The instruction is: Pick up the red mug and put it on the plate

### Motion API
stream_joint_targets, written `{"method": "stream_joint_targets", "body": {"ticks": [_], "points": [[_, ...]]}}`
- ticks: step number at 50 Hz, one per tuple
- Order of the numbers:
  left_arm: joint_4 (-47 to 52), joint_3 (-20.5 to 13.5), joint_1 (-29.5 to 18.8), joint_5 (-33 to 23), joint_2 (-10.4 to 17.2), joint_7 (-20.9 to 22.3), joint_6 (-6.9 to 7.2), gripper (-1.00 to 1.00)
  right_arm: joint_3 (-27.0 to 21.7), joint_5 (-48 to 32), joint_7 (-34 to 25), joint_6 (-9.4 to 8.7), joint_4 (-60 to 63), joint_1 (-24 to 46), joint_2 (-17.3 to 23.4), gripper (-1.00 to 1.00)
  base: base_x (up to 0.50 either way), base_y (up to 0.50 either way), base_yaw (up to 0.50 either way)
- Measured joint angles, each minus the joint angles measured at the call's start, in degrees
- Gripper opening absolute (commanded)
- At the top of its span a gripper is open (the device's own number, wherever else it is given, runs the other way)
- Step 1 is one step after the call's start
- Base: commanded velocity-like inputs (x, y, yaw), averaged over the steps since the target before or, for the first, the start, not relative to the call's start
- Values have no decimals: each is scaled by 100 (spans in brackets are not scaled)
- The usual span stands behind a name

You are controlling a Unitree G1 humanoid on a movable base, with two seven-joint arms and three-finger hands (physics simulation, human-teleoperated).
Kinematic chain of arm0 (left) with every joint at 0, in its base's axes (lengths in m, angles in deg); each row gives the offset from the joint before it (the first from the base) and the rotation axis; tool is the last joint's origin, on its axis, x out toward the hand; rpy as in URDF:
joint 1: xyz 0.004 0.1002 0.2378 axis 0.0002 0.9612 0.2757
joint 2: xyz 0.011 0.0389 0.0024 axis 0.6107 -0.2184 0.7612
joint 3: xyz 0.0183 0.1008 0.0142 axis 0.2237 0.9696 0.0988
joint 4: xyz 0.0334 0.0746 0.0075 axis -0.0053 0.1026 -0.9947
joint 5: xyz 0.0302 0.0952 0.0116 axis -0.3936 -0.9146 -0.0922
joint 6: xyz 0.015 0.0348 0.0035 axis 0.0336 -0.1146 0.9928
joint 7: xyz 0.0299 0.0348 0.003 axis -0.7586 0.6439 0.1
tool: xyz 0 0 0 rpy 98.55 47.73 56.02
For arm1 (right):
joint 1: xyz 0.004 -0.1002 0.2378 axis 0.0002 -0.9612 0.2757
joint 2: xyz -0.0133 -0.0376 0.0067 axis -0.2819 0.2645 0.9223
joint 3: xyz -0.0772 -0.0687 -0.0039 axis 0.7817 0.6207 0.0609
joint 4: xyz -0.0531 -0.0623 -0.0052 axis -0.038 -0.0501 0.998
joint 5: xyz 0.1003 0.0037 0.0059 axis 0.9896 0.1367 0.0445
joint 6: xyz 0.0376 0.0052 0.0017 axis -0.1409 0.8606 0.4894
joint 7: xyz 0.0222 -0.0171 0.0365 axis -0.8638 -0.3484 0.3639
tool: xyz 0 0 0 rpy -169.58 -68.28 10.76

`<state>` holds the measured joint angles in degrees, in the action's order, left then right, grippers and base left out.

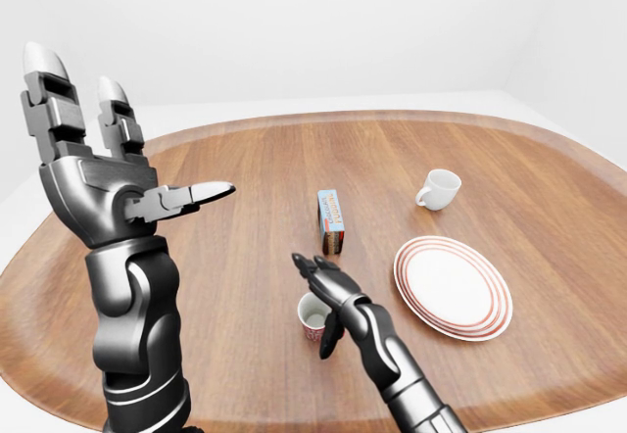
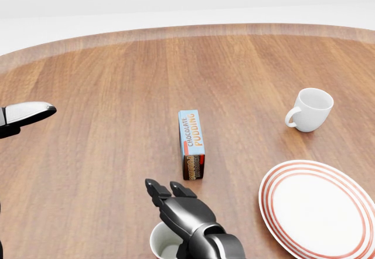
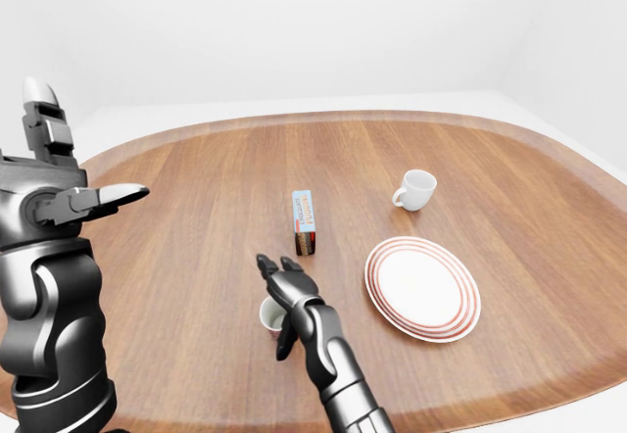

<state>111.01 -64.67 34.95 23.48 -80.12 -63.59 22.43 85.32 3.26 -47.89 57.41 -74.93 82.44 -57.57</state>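
- While the right hand (image 1: 328, 291) reaches in low over the wooden surface (image 1: 225, 257), the red mug (image 1: 312, 317) stands upright just beneath it, near the bottom centre of the left-eye view.
- Fingers (image 2: 159, 190) stretch out past the mug's rim and a thumb drops down its right side, so the hand sits over and against the mug; whether it truly grips cannot be told, and the fingers look spread rather than closed round it.
- Mug's white inside shows in the head view, rim facing up, base down on the surface.
- Over on the left, the left hand (image 1: 108, 173) is held high and upright, well clear of everything, fingers extended, thumb jutting to the right, nothing in it.
- Plate (image 1: 453, 287), white with red rings at the rim, lies flat to the right of the mug, near but apart from it, with bare wood between.
- Chocolate pudding box (image 2: 191, 143) lies just above the right hand in the head view, its long side running up the picture, blue face upward.
- White cup (image 2: 310, 109) stands above the plate toward the right, handle to the left, apart from the plate.
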Motion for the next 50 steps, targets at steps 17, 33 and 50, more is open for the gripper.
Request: {"method": "stream_joint_targets", "body": {"ticks": [17, 33, 50], "points": [[-24, -7, 11, 9, 1, 13, 0, 100, -105, -35, 80, 248, -815, 355, -65, 100, 0, 0, 0], [-51, -5, 32, -1, -6, 22, 0, 100, -154, -72, 44, 452, -1103, 437, -78, -100, 0, 0, 0], [-51, -9, 35, -3, -4, 24, 0, 100, -215, -422, -774, 416, -205, 126, 84, -100, 0, 0, 0]]}}
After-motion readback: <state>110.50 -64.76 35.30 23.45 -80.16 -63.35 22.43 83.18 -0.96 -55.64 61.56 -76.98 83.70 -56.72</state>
